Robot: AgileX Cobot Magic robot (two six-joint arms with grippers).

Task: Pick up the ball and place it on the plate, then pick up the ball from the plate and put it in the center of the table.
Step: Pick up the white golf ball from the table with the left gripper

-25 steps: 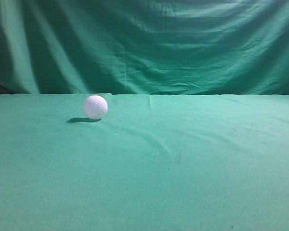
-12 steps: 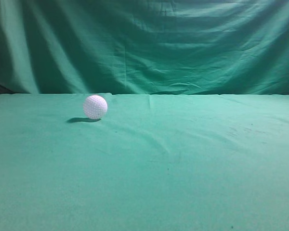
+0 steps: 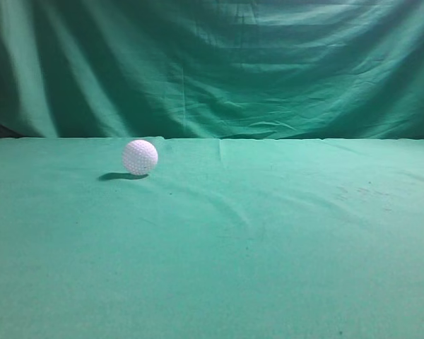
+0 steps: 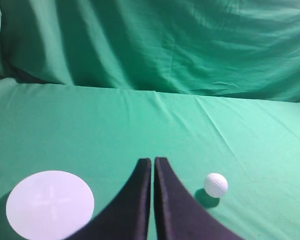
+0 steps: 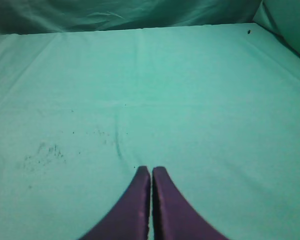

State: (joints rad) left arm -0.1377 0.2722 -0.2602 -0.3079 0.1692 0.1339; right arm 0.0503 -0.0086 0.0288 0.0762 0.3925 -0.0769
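Note:
The white dimpled golf ball point(image 3: 140, 157) rests on the teal-green table point(image 3: 268, 233), left of middle and towards the back. It also shows in the left wrist view point(image 4: 216, 184), to the right of my left gripper point(image 4: 153, 161), which is shut and empty. A flat white round plate point(image 4: 50, 204) lies on the cloth to the left of that gripper. My right gripper point(image 5: 151, 170) is shut and empty above bare cloth. Neither gripper nor the plate shows in the exterior view.
A draped, folded green cloth backdrop point(image 3: 219, 63) hangs behind the table's far edge. The cloth has light wrinkles and a patch of small dark specks point(image 5: 45, 152) left of the right gripper.

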